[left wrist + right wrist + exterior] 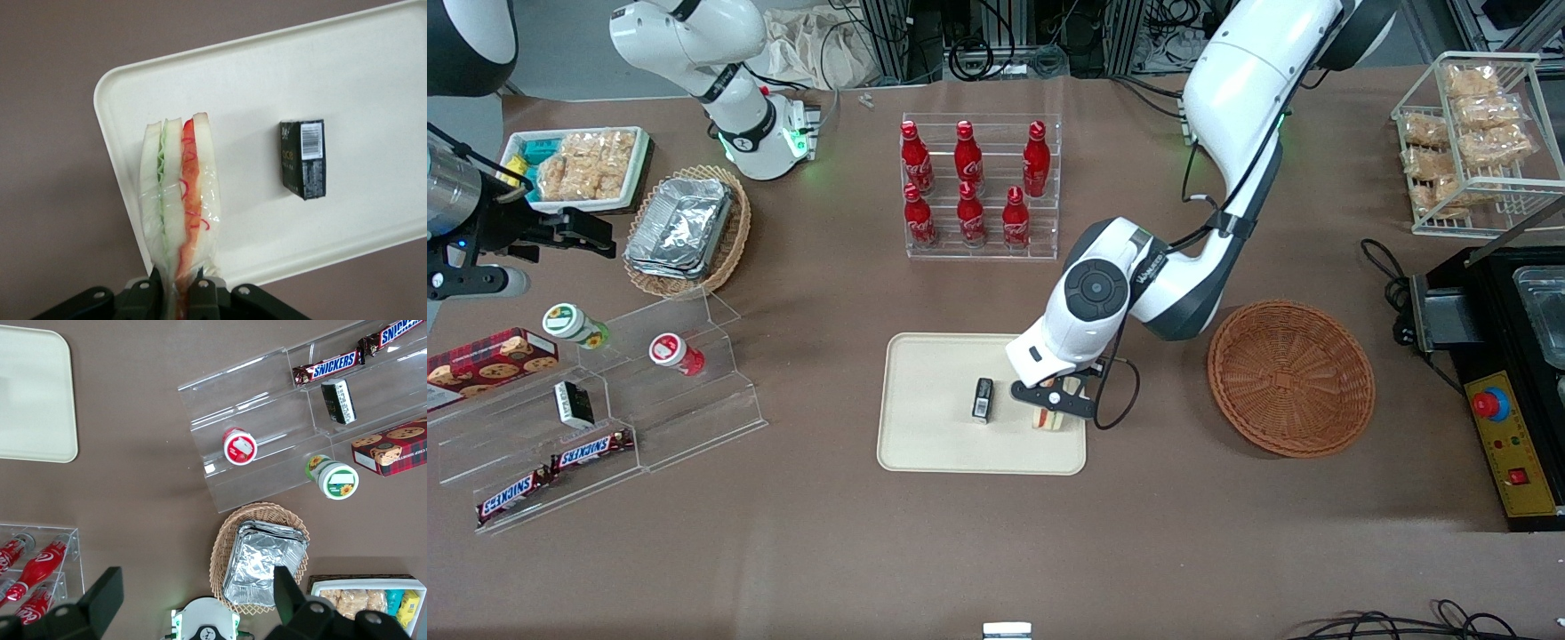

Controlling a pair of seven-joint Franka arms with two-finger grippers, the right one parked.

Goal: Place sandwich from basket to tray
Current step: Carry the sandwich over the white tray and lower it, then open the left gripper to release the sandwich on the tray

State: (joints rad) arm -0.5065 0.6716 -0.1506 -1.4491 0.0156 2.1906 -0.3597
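We read "SNICKERS" on two bars (551,471) lying on the lowest step of a clear acrylic riser (605,418) toward the parked arm's end of the surface (996,551). On the same riser sit a red-lidded cup (676,353), a green cup with a sunflower on its lid (574,324), a dark packet with a white label (574,403) and a red plaid cookie box (489,360); we cannot read their print. Six red bottles (969,187) with white script stand in a clear rack, farther from the front camera than the tray (925,444).

On the tray lies a small black box (303,159) with a barcode label; its other lettering is too small for us to read. Just beside it, toward the working arm's end, the gripper (177,293) is clamped on the sandwich (180,200), its fingers (200,297) pinching the wrapped wedge at one end. In the wrist view the sandwich hangs over the tray's rim near a rounded corner; we cannot tell whether it touches the tray. From the front, the gripper and arm cover most of it.

The basket (1291,378) sits well apart from the tray, toward the working arm's end. An oval wicker basket of foil containers (685,229), a white tray of packaged snacks (578,167) and a wire rack of bagged snacks (1476,133) lie farther from the front camera.
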